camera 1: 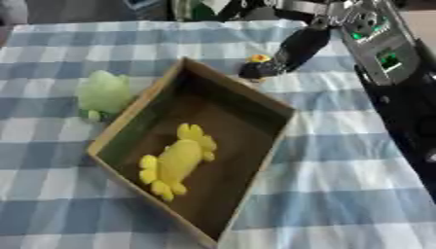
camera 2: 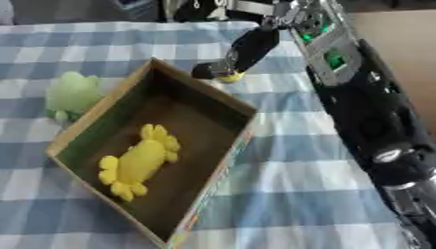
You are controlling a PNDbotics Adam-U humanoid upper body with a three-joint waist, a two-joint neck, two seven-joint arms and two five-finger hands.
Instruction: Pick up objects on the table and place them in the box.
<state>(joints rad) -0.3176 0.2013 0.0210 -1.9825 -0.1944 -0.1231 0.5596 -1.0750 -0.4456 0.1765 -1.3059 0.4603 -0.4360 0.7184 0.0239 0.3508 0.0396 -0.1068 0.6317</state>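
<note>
A yellow toy (camera 1: 177, 160) is lying flat on the floor of the box (camera 1: 271, 160), likely already delivered. The box is sitting askew on the checked tabletop (camera 1: 340, 194). Left of it, just outside the wall, a pale green toy (camera 1: 104, 93) is waiting, not yet picked. Beyond the far corner, the right hand (camera 1: 285, 53) is reaching down, its fingers (camera 1: 255, 70) open above a small yellow-orange object (camera 1: 258, 58), not yet gripping it.

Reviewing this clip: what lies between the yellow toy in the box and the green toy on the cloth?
Only the box's left wall separates the yellow toy from the green toy; the left eye view shows it best.
</note>
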